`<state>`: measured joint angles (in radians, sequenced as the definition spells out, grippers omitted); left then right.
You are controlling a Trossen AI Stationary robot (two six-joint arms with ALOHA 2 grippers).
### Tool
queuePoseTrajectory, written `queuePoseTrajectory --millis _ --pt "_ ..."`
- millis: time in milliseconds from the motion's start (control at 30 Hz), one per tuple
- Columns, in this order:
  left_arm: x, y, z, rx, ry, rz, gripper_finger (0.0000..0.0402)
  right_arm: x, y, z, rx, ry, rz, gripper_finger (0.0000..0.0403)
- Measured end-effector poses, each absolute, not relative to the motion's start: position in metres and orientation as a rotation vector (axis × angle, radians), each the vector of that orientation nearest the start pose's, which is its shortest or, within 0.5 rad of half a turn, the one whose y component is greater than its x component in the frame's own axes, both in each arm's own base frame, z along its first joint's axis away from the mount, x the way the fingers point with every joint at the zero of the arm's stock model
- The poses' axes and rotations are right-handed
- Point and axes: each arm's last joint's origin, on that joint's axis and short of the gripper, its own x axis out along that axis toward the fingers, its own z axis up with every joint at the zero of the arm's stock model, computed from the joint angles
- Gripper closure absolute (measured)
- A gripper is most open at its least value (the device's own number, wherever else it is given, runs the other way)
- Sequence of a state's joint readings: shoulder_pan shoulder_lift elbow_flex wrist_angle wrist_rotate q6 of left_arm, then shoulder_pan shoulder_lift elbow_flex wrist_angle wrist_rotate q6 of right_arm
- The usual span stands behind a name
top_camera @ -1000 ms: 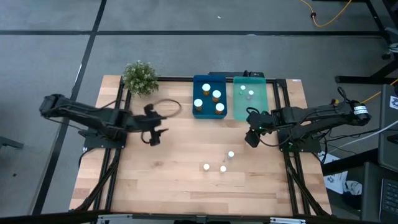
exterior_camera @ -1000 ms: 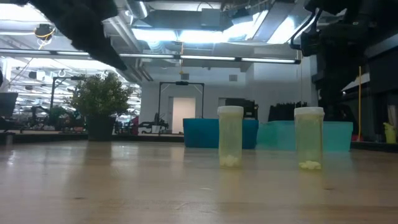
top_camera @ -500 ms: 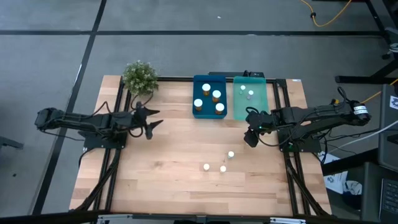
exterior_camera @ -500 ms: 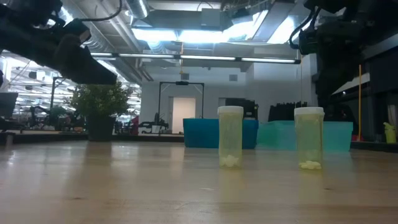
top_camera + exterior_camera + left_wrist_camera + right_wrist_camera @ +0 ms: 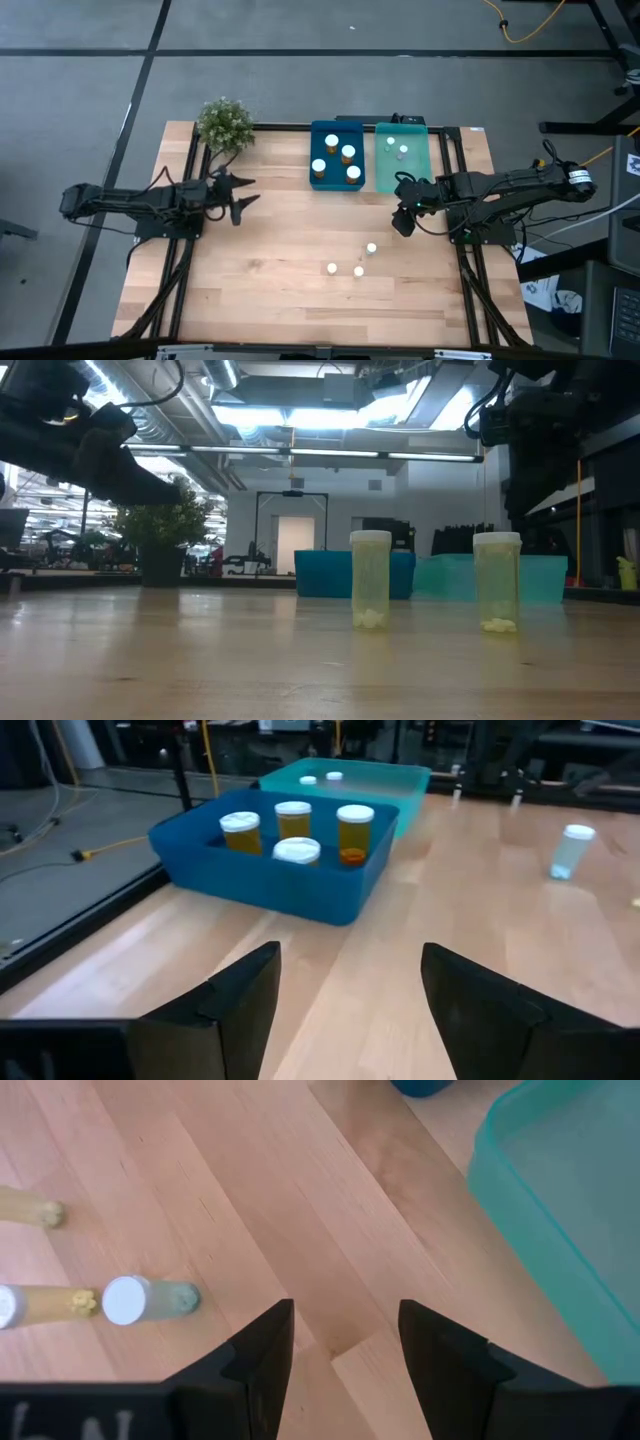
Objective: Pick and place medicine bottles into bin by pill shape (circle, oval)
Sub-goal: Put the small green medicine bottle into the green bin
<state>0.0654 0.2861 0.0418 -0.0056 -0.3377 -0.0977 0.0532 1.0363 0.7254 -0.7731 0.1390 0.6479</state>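
Four amber bottles with white caps (image 5: 294, 828) stand in the dark blue bin (image 5: 336, 156). Two pale bottles (image 5: 398, 148) sit in the teal bin (image 5: 402, 160) beside it. Three pale bottles (image 5: 358, 262) stand on the table at centre right; two of them show in the low view (image 5: 371, 580). My left gripper (image 5: 247, 191) is open and empty at the left, facing the bins (image 5: 270, 870). My right gripper (image 5: 403, 222) is open and empty above the wood, near the teal bin's near edge (image 5: 560, 1200). The three pale bottles on the table lie ahead of its fingers.
A small potted plant (image 5: 225, 123) stands at the table's far left corner, just beyond my left gripper. Bare wood stretches between both grippers and along the table's near edge (image 5: 300, 310).
My left gripper has drawn back a little toward the table's far left and come down, turning until it points level toward the bins. It stays open. My right gripper and the bottles have kept still.
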Motion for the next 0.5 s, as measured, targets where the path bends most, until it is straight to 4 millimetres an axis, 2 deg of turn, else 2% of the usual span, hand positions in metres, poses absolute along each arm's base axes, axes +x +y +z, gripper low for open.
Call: queuePoseTrajectory --millis 133,500 --pt "0.1103 0.0162 0.1489 -0.060 0.189 0.389 0.0168 0.1822 0.0056 0.2276 0.478 1.009 -0.421 0.0219" --pt "0.1109 0.0174 0.1549 -0.020 0.134 0.426 0.0168 0.1823 0.0046 0.2279 0.458 0.994 -0.451 0.0219"
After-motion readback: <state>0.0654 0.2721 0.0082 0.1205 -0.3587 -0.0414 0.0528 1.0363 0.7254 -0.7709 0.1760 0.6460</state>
